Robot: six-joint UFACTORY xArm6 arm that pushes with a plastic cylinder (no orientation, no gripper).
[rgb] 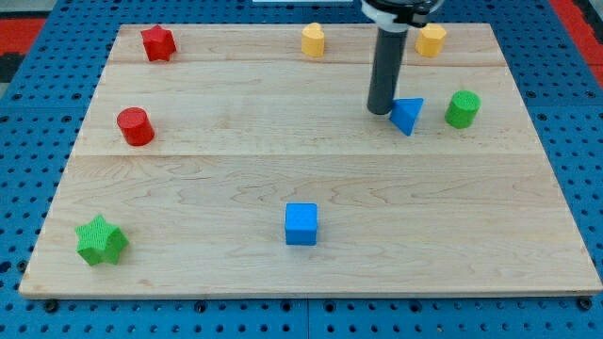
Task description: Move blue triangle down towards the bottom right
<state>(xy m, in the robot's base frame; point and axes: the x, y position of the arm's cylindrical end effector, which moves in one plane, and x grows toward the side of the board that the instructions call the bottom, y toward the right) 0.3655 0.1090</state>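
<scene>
The blue triangle (407, 115) lies on the wooden board (311, 179) at the view's upper right. My tip (379, 110) is at the end of the dark rod, touching or almost touching the triangle's left side. A green cylinder (463, 108) stands just to the right of the triangle.
A yellow block (313, 40) and a yellow hexagon-like block (431, 40) sit near the top edge. A red star (158, 43) is at the top left, a red cylinder (136, 126) at the left, a green star (100, 240) at the bottom left, a blue cube (301, 224) at bottom centre.
</scene>
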